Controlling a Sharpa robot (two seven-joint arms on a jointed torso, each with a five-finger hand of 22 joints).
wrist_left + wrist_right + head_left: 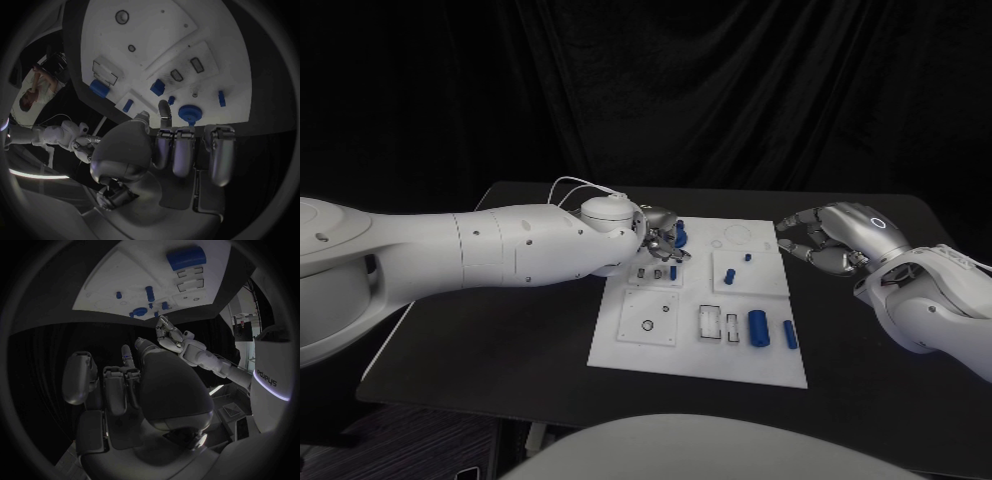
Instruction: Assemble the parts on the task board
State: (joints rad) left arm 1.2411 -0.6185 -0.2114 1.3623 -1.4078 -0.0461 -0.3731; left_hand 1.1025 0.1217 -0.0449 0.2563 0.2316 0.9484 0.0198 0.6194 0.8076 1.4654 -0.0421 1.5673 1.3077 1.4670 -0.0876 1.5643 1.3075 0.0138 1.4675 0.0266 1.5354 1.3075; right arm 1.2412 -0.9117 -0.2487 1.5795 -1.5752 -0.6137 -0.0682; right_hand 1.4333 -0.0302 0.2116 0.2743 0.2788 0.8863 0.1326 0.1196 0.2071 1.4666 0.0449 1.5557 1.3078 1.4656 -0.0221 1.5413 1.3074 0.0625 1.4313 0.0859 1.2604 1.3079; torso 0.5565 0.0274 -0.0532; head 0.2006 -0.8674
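Head view: we see our left hand over the far left part of the white task board, fingers curled down around a blue part; whether it truly grips it, we cannot tell. More blue parts lie near the board's right edge. Our right hand hovers over the black bench beside the board's far right corner, fingers curled, holding nothing.
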